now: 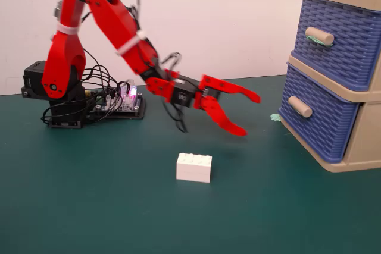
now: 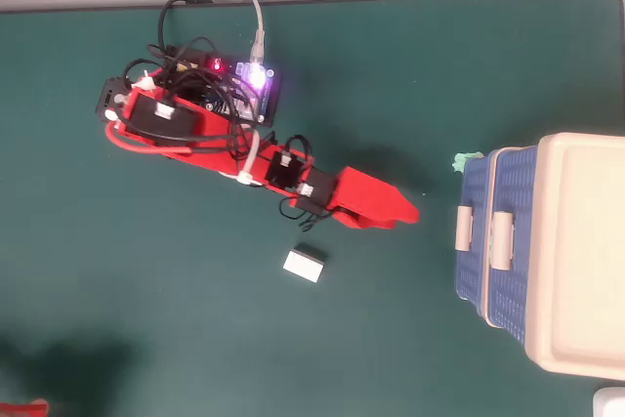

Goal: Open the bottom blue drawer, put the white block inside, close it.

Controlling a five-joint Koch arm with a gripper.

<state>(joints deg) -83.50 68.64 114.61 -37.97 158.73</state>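
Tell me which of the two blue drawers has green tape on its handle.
The upper blue drawer: green tape shows at the left end of its handle in the fixed view. The bottom blue drawer has a plain beige handle.

Bare mat lies between the gripper (image 1: 249, 114) and the drawer (image 1: 321, 117) ahead; only the block (image 1: 194, 168) sits below.

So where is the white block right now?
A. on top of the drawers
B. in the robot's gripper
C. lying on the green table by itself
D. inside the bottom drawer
C: the white block lies alone on the table, with the open gripper up in the air and apart from it.
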